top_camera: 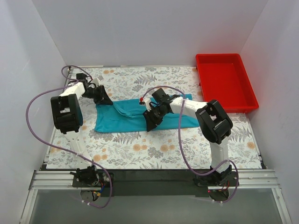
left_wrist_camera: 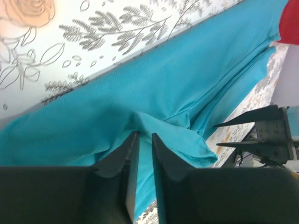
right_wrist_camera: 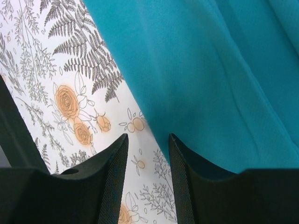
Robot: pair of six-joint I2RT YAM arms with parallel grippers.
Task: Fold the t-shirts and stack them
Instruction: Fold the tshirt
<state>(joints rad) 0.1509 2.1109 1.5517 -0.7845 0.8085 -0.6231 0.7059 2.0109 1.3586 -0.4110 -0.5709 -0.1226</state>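
One teal-blue t-shirt (top_camera: pixel 135 116) lies partly folded and rumpled across the middle of the flowered tablecloth. My left gripper (top_camera: pixel 103 100) is at the shirt's far left corner. In the left wrist view its jaws (left_wrist_camera: pixel 143 138) are nearly closed, just over a ridge of the shirt (left_wrist_camera: pixel 177 84). My right gripper (top_camera: pixel 152 122) is low at the shirt's near edge. In the right wrist view it (right_wrist_camera: pixel 147 140) is open over bare tablecloth, with the shirt's edge (right_wrist_camera: pixel 210 79) touching or just above the right finger (right_wrist_camera: pixel 180 154). No other t-shirt is in view.
A red plastic tray (top_camera: pixel 224 79) stands at the far right of the table, and its red corner shows in the left wrist view (left_wrist_camera: pixel 289 21). White walls enclose the left, back and right. Purple cables loop off both arms.
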